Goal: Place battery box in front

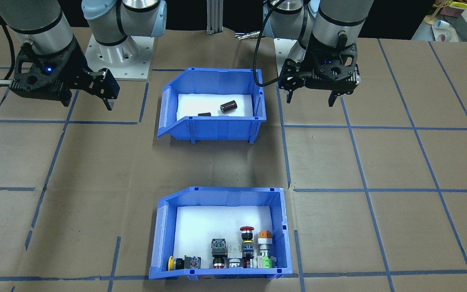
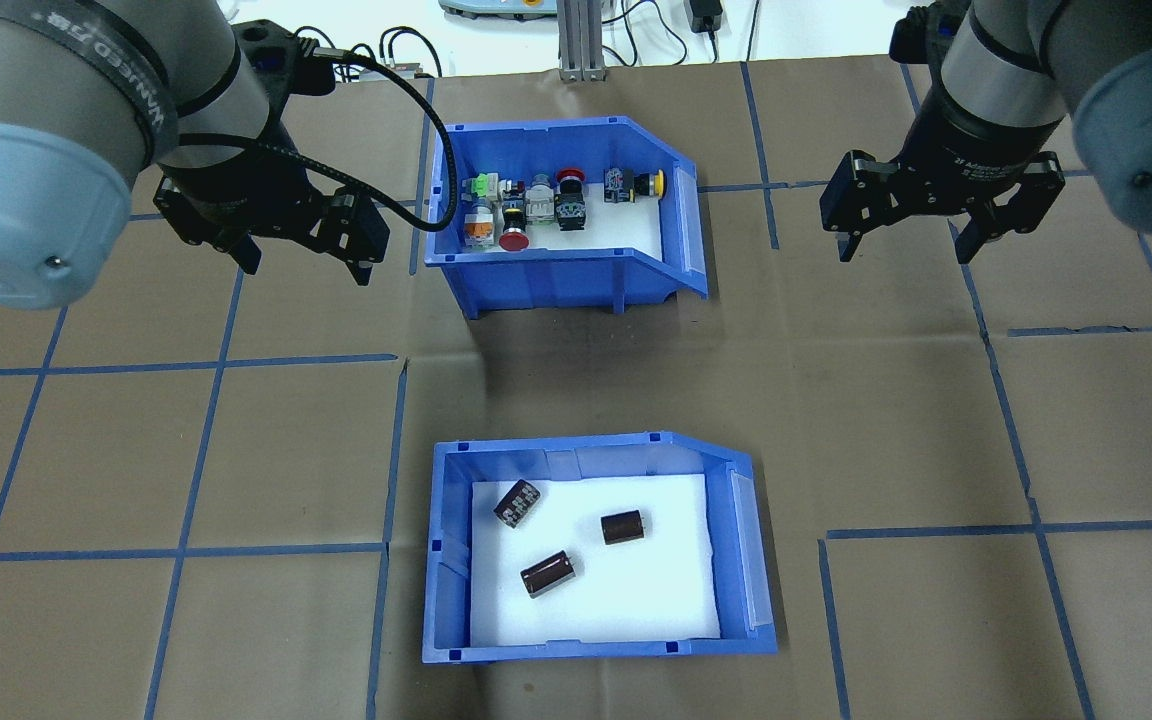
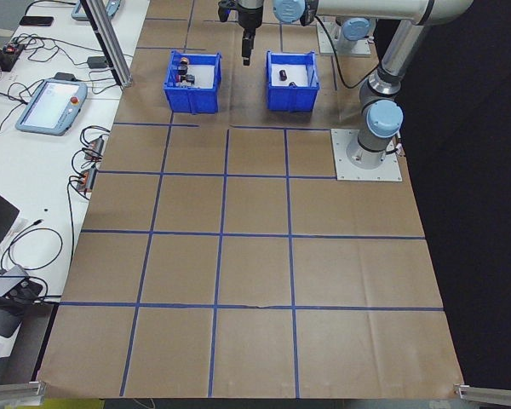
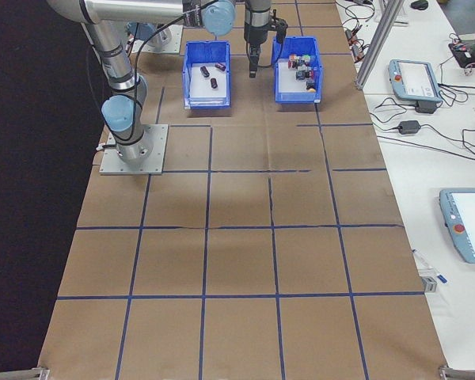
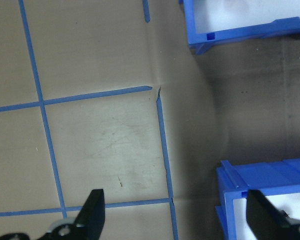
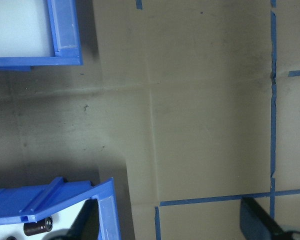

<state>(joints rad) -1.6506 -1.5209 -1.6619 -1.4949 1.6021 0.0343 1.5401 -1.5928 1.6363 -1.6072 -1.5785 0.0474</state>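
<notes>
The battery box (image 2: 748, 540), a blue bin with a white pad and three dark brown cylinders (image 2: 548, 574), sits on the robot's side of the table, also seen in the front-facing view as battery box (image 1: 213, 127). My left gripper (image 2: 304, 262) hangs open and empty above the paper to the left of the bins; it shows as left gripper (image 1: 310, 99) and left gripper (image 5: 177, 212). My right gripper (image 2: 903, 246) hangs open and empty to their right, also right gripper (image 1: 87, 103) and right gripper (image 6: 170, 222). A corner of the box (image 5: 255, 182) lies beside the left fingers.
A second blue bin (image 2: 576, 275) with colourful push-button switches stands on the far side, in line with the battery box, seen again as switch bin (image 1: 217, 273). Brown paper with a blue tape grid covers the table. Grey base plates (image 1: 116, 61) sit behind. Teach pendants (image 4: 412, 79) lie on the side bench.
</notes>
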